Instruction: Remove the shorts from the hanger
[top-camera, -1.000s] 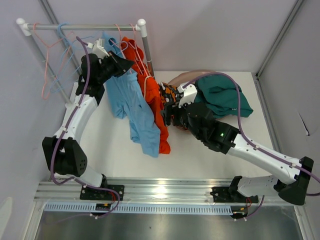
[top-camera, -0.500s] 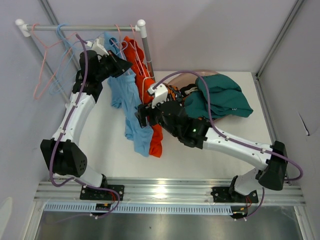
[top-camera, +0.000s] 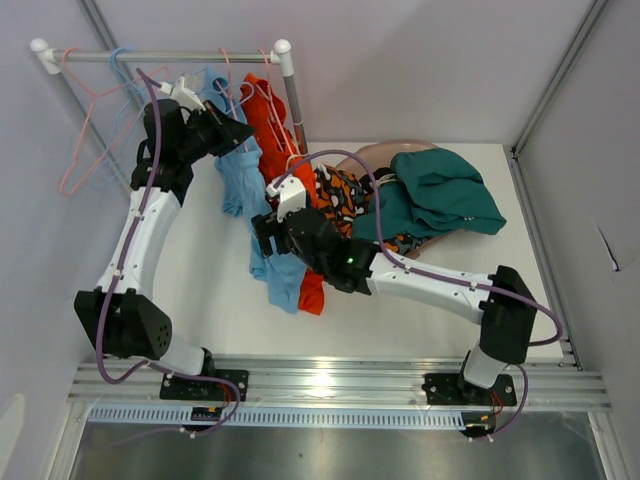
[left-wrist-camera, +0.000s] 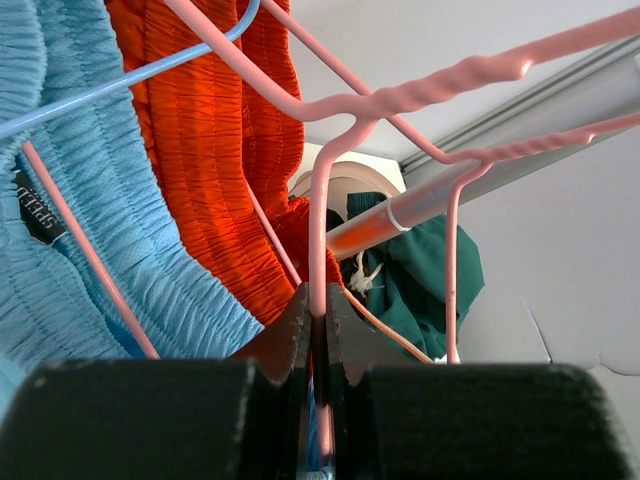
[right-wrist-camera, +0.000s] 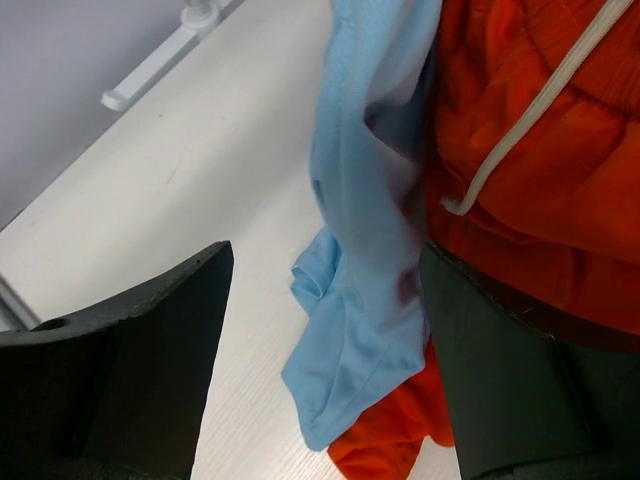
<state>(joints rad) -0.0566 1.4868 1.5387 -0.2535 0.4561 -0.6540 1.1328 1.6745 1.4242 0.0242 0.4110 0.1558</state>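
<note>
Overhead, left end effector (left-wrist-camera: 318, 325) clenches a pink hanger (left-wrist-camera: 400, 100); right end effector (right-wrist-camera: 325, 270), released, straddles the blue shorts (right-wrist-camera: 365, 180).

The bare white table (top-camera: 205, 290) left of the hanging clothes is free room. The soft light blue shorts (right-wrist-camera: 365, 250) and bright orange shorts (right-wrist-camera: 530, 200) hang like a curtain in the middle. Thin pink wire hangers (left-wrist-camera: 317, 240) and a grey metal rail (top-camera: 170, 56) crowd the back left. Heaped teal shorts (top-camera: 440, 195) fill the back right.
</note>
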